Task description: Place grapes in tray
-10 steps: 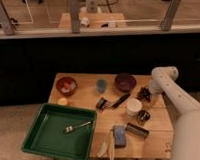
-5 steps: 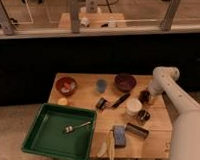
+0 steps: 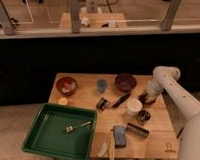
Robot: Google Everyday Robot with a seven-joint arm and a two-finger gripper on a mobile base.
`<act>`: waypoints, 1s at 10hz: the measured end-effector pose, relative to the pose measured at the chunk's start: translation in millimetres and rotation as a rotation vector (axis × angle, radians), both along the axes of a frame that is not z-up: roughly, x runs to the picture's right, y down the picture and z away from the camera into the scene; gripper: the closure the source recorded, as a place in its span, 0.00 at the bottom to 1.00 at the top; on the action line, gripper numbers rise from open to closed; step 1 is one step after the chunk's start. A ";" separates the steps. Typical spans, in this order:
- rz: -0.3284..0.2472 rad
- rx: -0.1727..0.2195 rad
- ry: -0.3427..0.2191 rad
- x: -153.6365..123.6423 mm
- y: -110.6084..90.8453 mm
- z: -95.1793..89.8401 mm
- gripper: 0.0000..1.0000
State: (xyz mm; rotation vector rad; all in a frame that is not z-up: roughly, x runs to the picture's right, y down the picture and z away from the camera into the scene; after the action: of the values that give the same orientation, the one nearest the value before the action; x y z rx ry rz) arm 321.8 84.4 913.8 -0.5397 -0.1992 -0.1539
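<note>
The green tray (image 3: 38, 142) lies at the table's front left corner, with a spoon-like metal thing (image 3: 77, 127) inside it. My gripper (image 3: 147, 96) is down at the table's right side, just right of the dark purple bowl (image 3: 125, 82) and behind the white cup (image 3: 134, 106). A small dark lump that looks like the grapes (image 3: 142, 100) shows right under the gripper, mostly hidden by it. The gripper is far to the right of the tray.
A red-brown bowl (image 3: 66, 85) and a yellow piece (image 3: 63, 101) are at the back left. A blue cup (image 3: 101, 85), a black brush (image 3: 117, 101), a small dark round thing (image 3: 143, 116), a blue sponge (image 3: 119, 135) and a banana (image 3: 110, 147) are also on the table.
</note>
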 end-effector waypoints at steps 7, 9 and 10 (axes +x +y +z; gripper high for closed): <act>-0.116 0.217 -0.261 -120.8 -40.8 -149.0 1.00; -0.151 0.222 -0.369 -162.9 -36.4 -168.4 1.00; -0.180 0.215 -0.444 -191.7 -31.5 -179.0 1.00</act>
State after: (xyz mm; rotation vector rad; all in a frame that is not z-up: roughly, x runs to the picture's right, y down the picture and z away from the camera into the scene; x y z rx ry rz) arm 130.1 52.9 734.8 -0.3018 -0.5601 -0.4661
